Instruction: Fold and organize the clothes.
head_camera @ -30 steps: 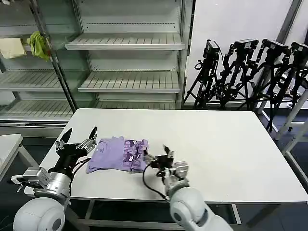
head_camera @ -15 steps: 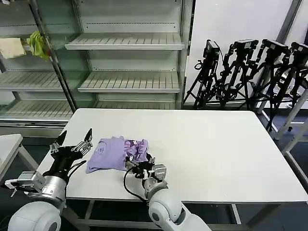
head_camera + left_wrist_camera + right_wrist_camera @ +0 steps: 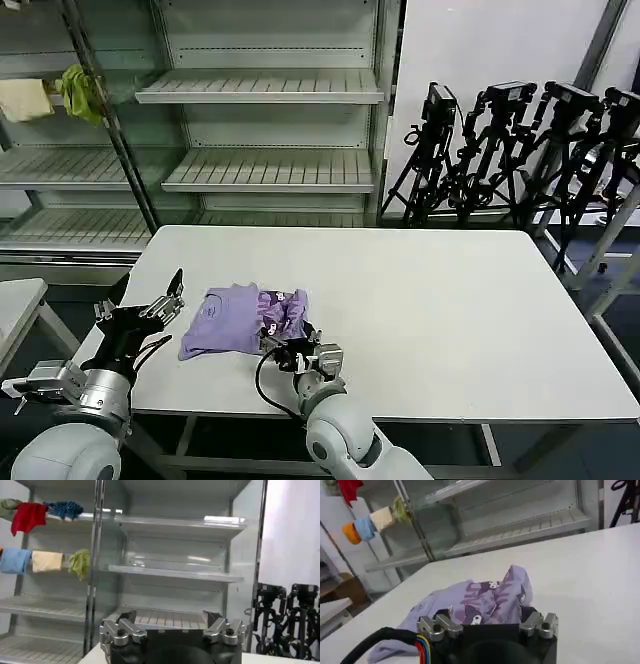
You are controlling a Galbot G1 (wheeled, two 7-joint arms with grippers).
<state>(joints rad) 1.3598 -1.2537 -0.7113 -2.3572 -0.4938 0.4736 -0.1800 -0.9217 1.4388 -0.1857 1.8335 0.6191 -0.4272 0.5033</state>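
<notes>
Shirt: the T-shirt (image 3: 245, 318) lies folded near the table's (image 3: 480, 300) front-left edge.
Right gripper (image 3: 290, 350): I've moved it to the shirt's near corner; fingers, fully open.
Left gripper (image 3: 140, 305): spread apart, backed off the shirt's left.
Meaning: 1 regrasp coming.

I stood in a robot test lab: bare metal shelving (image 3: 262, 88), a white table (image 3: 450, 300), and a row of camera tripods (image 3: 520, 150) against the wall.
</notes>
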